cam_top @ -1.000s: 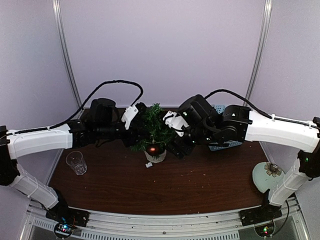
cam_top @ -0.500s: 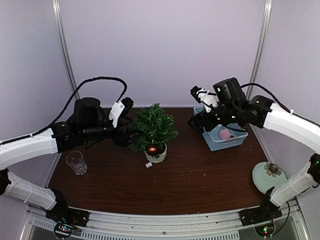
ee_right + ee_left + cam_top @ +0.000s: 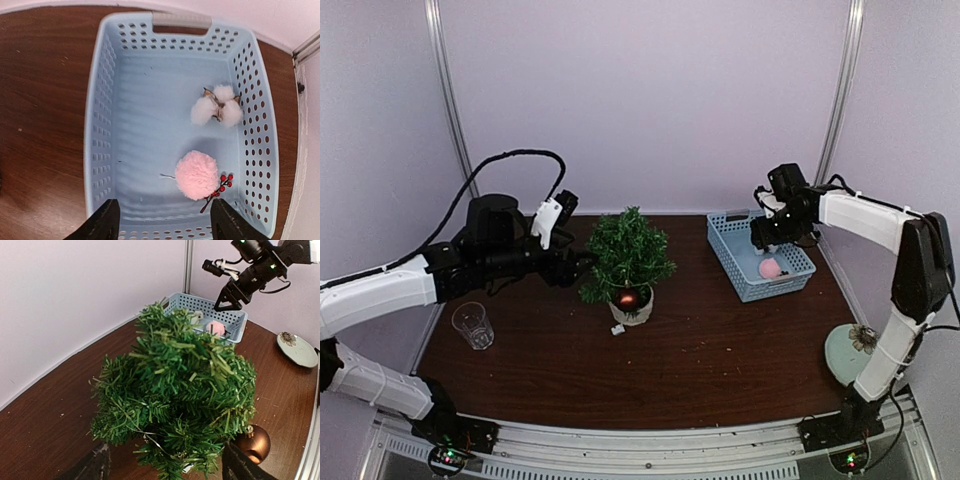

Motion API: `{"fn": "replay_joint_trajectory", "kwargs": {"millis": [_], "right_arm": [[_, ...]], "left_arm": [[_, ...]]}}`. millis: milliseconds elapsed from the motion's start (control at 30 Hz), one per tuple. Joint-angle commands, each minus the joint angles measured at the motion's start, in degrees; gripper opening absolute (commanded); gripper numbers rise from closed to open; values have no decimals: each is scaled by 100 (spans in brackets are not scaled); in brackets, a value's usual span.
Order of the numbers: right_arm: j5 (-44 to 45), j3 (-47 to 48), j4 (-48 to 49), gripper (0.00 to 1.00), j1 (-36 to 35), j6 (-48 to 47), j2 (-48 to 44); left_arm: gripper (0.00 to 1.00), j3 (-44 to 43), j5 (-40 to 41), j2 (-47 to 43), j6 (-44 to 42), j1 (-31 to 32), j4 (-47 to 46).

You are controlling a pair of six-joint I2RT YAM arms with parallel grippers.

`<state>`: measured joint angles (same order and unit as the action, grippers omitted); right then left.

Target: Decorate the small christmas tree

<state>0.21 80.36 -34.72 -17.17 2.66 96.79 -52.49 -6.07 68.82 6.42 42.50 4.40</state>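
The small christmas tree (image 3: 628, 255), bushy dark green in a white pot, stands mid-table with a reddish-brown ball (image 3: 627, 298) hanging low on its front. It fills the left wrist view (image 3: 175, 390), the ball (image 3: 252, 442) at lower right. My left gripper (image 3: 582, 262) is open and empty, just left of the tree (image 3: 165, 465). My right gripper (image 3: 760, 240) is open and empty above the light-blue basket (image 3: 735, 262). In the right wrist view (image 3: 162, 220) the basket (image 3: 102, 125) holds a pink pompom (image 3: 196, 174), a white cotton boll (image 3: 217, 106) and a red berry sprig (image 3: 217, 191).
A clear glass (image 3: 472, 325) stands at the table's left. A pale green flowered plate (image 3: 855, 350) lies at the right edge, also in the left wrist view (image 3: 297, 348). A small white tag (image 3: 617, 329) lies by the pot. Walls close the back and sides.
My right arm has swung away from the tree, right and back, to hover over the basket. My left gripper has drawn back slightly left of the tree. The ball stays on the tree.
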Motion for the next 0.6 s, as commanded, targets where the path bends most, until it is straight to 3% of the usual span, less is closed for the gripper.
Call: {"fn": "replay_joint_trajectory", "kwargs": {"millis": [0, 100, 367, 567], "right_arm": [[183, 367, -327, 61, 393, -141, 717], [108, 412, -296, 61, 545, -186, 1097], [122, 739, -474, 76, 593, -439, 1913], [251, 825, -518, 68, 601, -510, 2169]], "left_arm": [[77, -31, 189, 160, 58, -83, -123], [76, -109, 255, 257, 45, -109, 12], [76, -130, 275, 381, 35, -149, -51], [76, 115, 115, 211, 653, -615, -245]]}}
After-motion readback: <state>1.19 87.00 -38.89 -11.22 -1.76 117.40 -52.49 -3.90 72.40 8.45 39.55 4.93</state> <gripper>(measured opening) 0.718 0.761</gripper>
